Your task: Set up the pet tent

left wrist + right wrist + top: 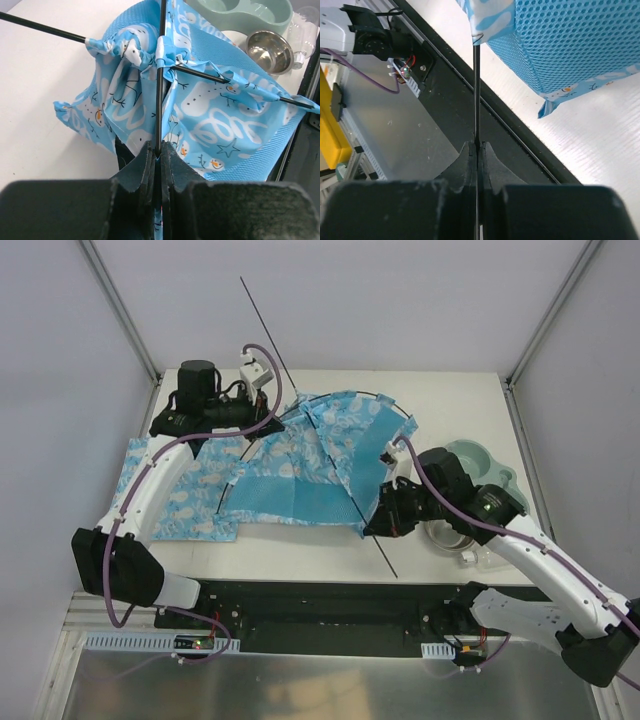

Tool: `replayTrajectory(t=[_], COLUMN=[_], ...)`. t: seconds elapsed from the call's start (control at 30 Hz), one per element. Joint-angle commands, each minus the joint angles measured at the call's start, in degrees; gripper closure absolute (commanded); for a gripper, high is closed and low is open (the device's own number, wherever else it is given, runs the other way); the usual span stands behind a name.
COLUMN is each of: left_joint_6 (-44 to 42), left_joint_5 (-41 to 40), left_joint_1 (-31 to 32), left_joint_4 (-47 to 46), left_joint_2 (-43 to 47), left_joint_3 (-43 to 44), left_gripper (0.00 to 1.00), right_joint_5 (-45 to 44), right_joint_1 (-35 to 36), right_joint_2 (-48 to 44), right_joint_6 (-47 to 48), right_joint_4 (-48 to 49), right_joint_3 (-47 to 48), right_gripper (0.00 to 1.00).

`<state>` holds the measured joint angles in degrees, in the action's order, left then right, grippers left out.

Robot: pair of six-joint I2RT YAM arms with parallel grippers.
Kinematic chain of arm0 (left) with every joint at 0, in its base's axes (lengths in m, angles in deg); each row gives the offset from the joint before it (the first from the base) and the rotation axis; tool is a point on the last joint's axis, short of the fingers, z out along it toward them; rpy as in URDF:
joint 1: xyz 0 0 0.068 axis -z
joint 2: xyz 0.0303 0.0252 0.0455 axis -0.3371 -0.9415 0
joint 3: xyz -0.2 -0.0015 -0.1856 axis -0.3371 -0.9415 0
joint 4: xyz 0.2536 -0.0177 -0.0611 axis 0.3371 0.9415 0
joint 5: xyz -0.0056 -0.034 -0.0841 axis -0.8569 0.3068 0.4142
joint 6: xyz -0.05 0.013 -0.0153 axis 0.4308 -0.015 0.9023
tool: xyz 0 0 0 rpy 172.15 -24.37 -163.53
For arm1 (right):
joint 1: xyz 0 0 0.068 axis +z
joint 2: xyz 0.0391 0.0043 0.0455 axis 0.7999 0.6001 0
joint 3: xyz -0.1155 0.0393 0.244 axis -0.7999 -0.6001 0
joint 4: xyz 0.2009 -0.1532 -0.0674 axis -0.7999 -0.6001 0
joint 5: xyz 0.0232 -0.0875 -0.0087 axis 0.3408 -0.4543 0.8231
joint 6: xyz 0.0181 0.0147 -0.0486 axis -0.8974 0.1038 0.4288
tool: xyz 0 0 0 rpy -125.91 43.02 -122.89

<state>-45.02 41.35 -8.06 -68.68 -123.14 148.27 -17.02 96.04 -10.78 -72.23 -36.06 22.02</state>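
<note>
**Top external: pet tent (pixel 320 460) slack in the middle of the table (pixel 450 400)**

Light, floppy cloth on thin, springy rods, so I judge the rods the place to hold, not the fabric. The left gripper (pixel 157 150) is closed on a pole (pixel 159 100) just below the crossing. The right gripper (pixel 477 147) pinches a bare pole end (pixel 476 90) near the table's near edge. A matching mat (pixel 185 500) lies by the left edge. A green feeder (pixel 485 465) and a steel bowl (pixel 270 50) crowd the right arm.

Bright, even light with soft shadows. Glare whitens the worktop (pixel 600 150) beyond the right claw (pixel 477 146), whose near, dark bulk is out of focus.
</note>
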Motion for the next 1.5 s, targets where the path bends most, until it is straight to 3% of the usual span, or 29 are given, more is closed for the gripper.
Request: replayTrajectory(t=[0.0, 0.37, 0.57, 0.7, 0.83, 0.87, 1.1, 1.47], left_joint_6=[-2.9, -8.2, -5.6, -3.6, -0.1, 0.7, 4.0, 10.4], left_joint_5=[-1.9, -4.8, -5.2, -8.8, -15.4, -17.3, -27.1, -32.4], left_joint_1=[-0.3, -0.3, -0.3, -0.3, -0.3, -0.3, -0.3, -0.3], left_joint_4=[-3.8, -3.8, -3.9, -4.4, -6.9, -7.7, -10.7, -17.3], left_joint_2=[-2.5, -10.6, -13.1, -12.1, -9.1, -7.8, 0.7, 10.0], left_joint_3=[6.2, 10.6, 13.6, 13.2, 12.7, 12.4, 9.6, 1.0], left_gripper=[1.00, 1.00, 1.00, 0.40, 0.14, 0.01, 0.01, 0.01], right_joint_5=[6.7, 8.2, 10.2, 10.1, 7.5, 7.2, 6.7, -1.3], right_joint_1=[-0.1, -0.1, 0.1, 0.1, 0.1, 0.1, 0.0, -2.3], right_joint_2=[-2.7, -6.0, -1.7, 2.3, 5.9, 6.7, 8.7, 6.2], right_joint_6=[-5.2, -7.7, -13.0, -19.8, -25.0, -26.0, -29.0, -43.2], right_joint_4=[3.2, 1.9, 13.2, 22.6, 26.5, 27.3, 23.1, 6.2], right_joint_3=[-3.0, -7.6, -7.2, -5.8, -3.6, -2.9, 2.8, 11.7], right_gripper=[1.00, 1.00, 1.00, 1.00, 1.00, 1.00, 1.00, 1.00])
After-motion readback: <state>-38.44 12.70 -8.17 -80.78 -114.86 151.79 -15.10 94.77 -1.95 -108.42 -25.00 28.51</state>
